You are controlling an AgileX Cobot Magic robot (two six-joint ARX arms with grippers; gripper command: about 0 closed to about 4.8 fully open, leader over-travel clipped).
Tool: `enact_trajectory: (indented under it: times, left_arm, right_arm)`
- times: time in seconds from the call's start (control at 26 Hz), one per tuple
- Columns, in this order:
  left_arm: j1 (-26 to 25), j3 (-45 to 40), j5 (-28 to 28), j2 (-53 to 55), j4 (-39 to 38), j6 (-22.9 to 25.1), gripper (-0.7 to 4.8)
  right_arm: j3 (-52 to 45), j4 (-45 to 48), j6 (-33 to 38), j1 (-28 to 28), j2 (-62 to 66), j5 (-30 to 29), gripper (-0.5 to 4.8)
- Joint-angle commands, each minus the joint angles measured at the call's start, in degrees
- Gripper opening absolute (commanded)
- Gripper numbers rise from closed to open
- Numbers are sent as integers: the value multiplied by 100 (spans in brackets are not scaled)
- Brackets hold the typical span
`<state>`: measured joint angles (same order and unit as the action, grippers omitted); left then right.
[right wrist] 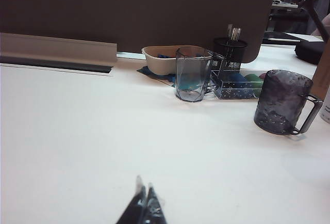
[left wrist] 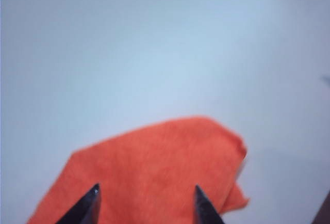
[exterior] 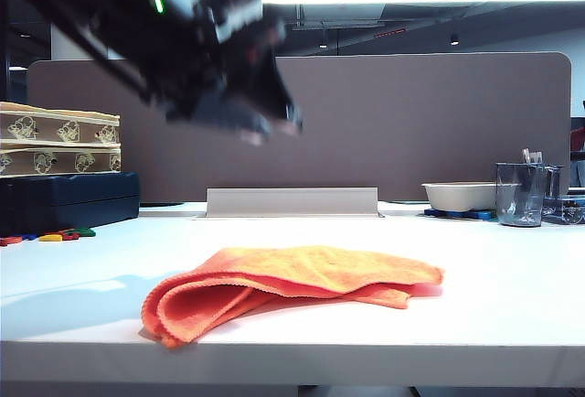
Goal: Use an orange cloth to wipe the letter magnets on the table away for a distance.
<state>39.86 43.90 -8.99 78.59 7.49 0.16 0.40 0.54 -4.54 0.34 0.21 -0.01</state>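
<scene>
Orange microfibre dominates the scene: the orange cloth (exterior: 292, 287) lies folded and rumpled near the front edge of the white table (exterior: 512, 305), slightly left of centre, its thick doubled end nearest us on the left. We see the left gripper (exterior: 270, 132) hanging in the air above the cloth, blurred in the exterior view and touching nothing. In the left wrist view the left gripper (left wrist: 146, 203) shows two dark fingertips (left wrist: 87, 206) standing well apart, with the cloth (left wrist: 154, 172) spread on the table beneath them and nothing between them. The letter magnets (exterior: 50, 235) sit in a small cluster at the far left of the table, in red, yellow, blue and green, well apart from the cloth and just in front of a dark case (exterior: 69, 200) that carries two patterned boxes (exterior: 59, 145). A brown partition panel (exterior: 411, 132) closes off the far side. At the far right we see a pale bowl (exterior: 460, 196) and a clear grey cup (exterior: 521, 194). In the right wrist view the right gripper (right wrist: 143, 203) hangs low over bare table (right wrist: 67, 131), its fingertips pressed together and holding nothing, with a smoky mug (right wrist: 282, 102) on the table beyond it.
</scene>
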Motion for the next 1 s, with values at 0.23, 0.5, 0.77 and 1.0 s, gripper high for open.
enact_trajectory:
  times: [0.23, 0.5, 0.77, 1.0]
  left_arm:
    - [4, 4, 142, -1340, -269, -61, 220]
    - [4, 4, 391, -2430, -1062, 118, 220]
    - [2, 0, 387, -3320, -2262, 439, 220]
    - [-4, -142, 385, -3849, -2413, 435, 220]
  right_arm:
    - [-44, 55, 7, 0, -22, 4, -5]
    - [-44, 55, 7, 0, -22, 4, -5]
    - [-44, 55, 7, 0, -22, 4, -5]
    - [-44, 57, 7, 0, -22, 4, -5]
